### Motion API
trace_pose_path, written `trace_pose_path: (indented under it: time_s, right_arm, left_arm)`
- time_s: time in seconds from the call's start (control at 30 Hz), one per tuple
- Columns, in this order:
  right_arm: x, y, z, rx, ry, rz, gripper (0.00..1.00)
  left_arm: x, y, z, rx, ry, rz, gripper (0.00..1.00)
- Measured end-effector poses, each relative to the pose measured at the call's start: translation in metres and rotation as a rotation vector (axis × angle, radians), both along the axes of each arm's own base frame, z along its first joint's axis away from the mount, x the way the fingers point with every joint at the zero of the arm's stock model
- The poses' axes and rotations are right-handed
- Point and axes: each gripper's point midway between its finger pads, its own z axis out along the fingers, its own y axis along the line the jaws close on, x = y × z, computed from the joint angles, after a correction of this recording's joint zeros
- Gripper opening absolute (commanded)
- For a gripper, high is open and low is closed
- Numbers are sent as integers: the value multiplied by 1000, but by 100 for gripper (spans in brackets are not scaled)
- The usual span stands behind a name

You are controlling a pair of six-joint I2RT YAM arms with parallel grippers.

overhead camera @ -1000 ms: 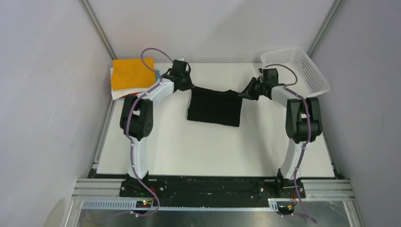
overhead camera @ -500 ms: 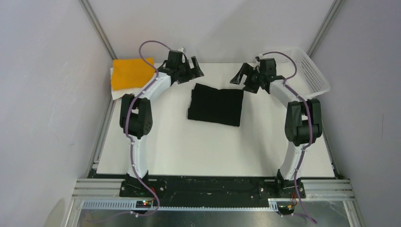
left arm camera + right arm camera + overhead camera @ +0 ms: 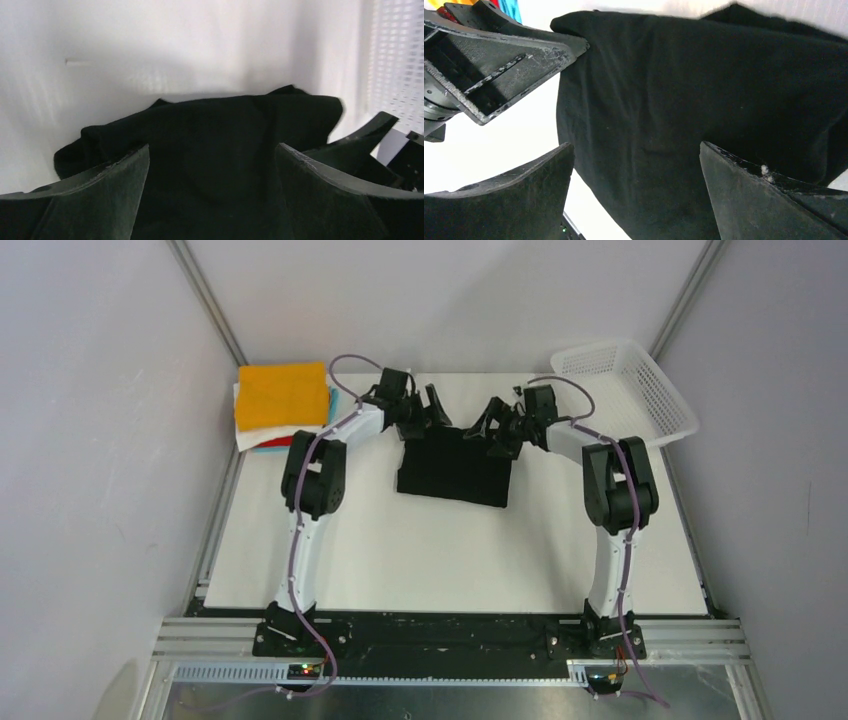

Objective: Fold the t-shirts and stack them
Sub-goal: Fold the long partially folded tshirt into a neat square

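Both claws, left claw [image 3: 428,406] and right claw [image 3: 487,424], hang spread over the black t-shirt's [image 3: 455,470] far edge; the folded pile [image 3: 282,400] sits far-left.

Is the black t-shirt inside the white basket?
No, the black t-shirt lies on the table, apart from the basket.

The overhead view is lit brightly and evenly; only faint shadows are cast. In the left wrist view the desk [image 3: 35,130] is washed out by glare.
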Motion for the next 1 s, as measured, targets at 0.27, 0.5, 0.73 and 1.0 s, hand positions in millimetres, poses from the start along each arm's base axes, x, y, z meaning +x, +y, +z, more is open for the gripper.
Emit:
trace_pose_path:
  time_s: [0.27, 0.5, 0.73, 1.0]
  right_arm:
    - [-36, 6, -29, -3, 69, 28, 99]
    - [-127, 12, -32, -34, 92, 85, 99]
    - [-228, 18, -36, -123, 91, 147, 99]
    - [-239, -6, -2, -181, -10, 51, 99]
  left_arm:
    - [-43, 19, -24, 26, 71, 38, 100]
    - [-142, 40, -31, 93, 135, 45, 100]
    - [-251, 48, -36, 197, 126, 16, 100]
    - [-270, 66, -2, 232, 27, 68, 100]
